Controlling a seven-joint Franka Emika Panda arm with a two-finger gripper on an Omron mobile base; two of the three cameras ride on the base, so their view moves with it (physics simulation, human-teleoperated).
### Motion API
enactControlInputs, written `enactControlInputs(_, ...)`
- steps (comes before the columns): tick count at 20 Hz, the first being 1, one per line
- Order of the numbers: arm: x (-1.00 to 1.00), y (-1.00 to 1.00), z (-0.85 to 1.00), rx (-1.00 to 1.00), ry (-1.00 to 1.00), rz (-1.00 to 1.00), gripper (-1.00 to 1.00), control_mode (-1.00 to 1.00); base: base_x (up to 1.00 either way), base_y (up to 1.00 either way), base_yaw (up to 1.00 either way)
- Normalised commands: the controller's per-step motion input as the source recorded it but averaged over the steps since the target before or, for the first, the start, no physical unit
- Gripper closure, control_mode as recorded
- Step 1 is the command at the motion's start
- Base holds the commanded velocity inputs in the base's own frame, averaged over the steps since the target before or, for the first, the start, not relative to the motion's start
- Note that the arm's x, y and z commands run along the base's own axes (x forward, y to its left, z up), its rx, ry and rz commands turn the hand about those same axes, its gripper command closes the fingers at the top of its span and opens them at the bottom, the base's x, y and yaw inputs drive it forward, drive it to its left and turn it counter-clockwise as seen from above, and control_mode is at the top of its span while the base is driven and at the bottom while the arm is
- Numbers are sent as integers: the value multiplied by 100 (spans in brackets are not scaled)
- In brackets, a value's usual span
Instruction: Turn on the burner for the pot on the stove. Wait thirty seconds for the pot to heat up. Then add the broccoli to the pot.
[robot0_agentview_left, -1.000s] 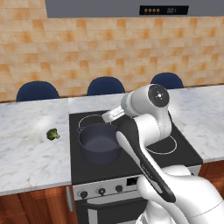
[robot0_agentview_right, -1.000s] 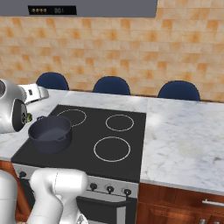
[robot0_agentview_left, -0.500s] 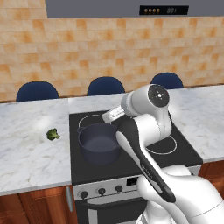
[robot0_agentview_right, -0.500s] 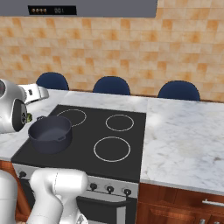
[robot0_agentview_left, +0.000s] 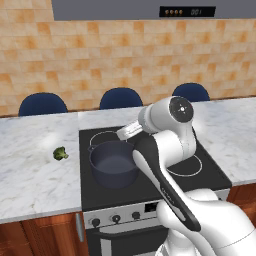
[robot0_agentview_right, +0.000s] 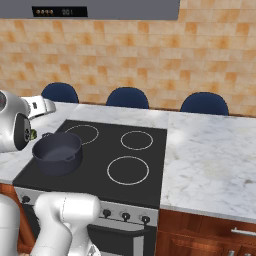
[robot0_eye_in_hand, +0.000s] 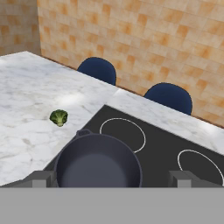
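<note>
A dark blue-grey pot (robot0_agentview_left: 114, 163) sits without a lid on the front-left ring of a black glass stove (robot0_agentview_left: 197, 172) in a rendered kitchen, its interior empty and its two small side handles set diagonally to the stove's width. The white robot arm (robot0_agentview_left: 167, 150) rises from the foreground and bends back over the cooktop, its hand held above the pot, on its near side.

The gripper (robot0_eye_in_hand: 112, 179) has its jaws spread as wide as they go and grasps nothing — in the hand view the two dark fingertips (robot0_eye_in_hand: 43, 178) stand far apart on either side of the pot's rim, above it and not touching it.

A single broccoli floret (robot0_agentview_left: 60, 153) lies on the white marble counter (robot0_agentview_left: 35, 170) to the left of the stove, apart from the pot and clear of the cooktop's edge; in the hand view the floret (robot0_eye_in_hand: 58, 117) rests beyond the pot's upper left.

The stove's silver front panel carries a row of small dark knobs (robot0_agentview_right: 125, 216), and the other three rings, outlined in thin white, stand bare. Marble counter continues to the right of the cooktop (robot0_agentview_right: 210, 160). Behind the counter, three dark blue chair backs (robot0_agentview_right: 128, 98) line up against a wall of orange-tan tiles (robot0_agentview_right: 150, 55), and a grey range hood (robot0_agentview_left: 150, 9) with a small lit display hangs above — its digits too small to read.
</note>
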Motion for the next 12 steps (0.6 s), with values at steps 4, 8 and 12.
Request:
enactControlInputs(4,0,0,0,0,0,0,-100,-100,0,0,0)
enactControlInputs(8,0,0,0,0,0,0,-100,-100,0,0,0)
enactControlInputs(12,0,0,0,0,0,0,-100,-100,0,0,0)
